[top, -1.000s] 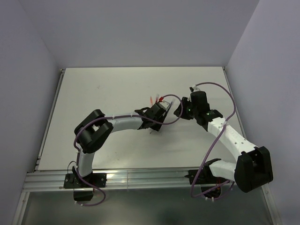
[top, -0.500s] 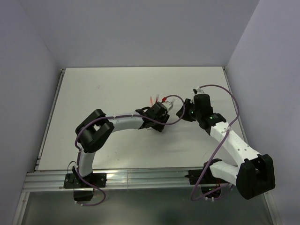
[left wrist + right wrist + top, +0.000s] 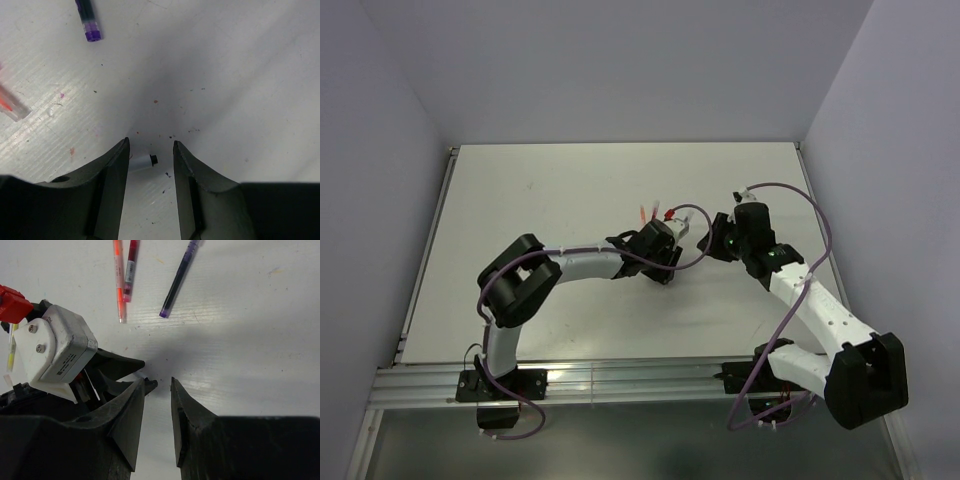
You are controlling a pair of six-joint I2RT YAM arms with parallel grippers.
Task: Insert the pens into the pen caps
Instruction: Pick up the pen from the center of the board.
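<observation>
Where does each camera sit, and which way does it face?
Top external: above and behind, looking down at the white table; left arm and right arm show.
Left wrist: on the left arm, looking down past the left tool at a small white cap.
Right wrist: on the right arm, looking down past the right tool.
Both wrist views share the dark purple pen.

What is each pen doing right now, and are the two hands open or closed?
Left hand: open, not squeezing anything.
Right hand: open a little, nothing between its fingers.
White stub: in the left hand's gap, black end showing, not pinched.
Purple pen: lying flat, alone.
Orange pen: lying flat beside the red one.
Red pen: lying flat.
</observation>
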